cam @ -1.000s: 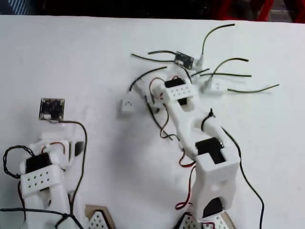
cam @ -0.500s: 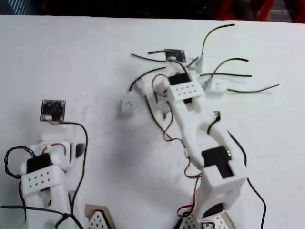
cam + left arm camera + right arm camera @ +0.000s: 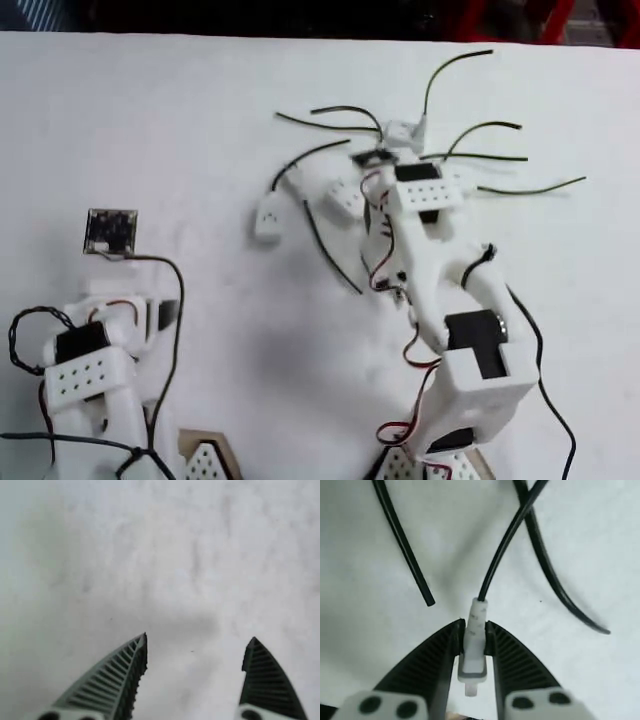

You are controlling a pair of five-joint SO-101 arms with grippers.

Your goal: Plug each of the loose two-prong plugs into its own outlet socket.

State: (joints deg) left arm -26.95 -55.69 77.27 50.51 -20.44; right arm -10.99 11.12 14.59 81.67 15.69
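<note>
Currently, my right gripper (image 3: 474, 624) clamped on a white two-prong plug (image 3: 472, 647), thin black wires (image 3: 402, 545) beside that plug, my left gripper (image 3: 196, 645) spread wide, empty, well apart from it.

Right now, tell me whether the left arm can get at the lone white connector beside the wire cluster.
Probably yes. The left gripper is open and empty, and bare table lies between it and the white connector. The right arm, gripping a plug, stands on the connector's far side.
</note>
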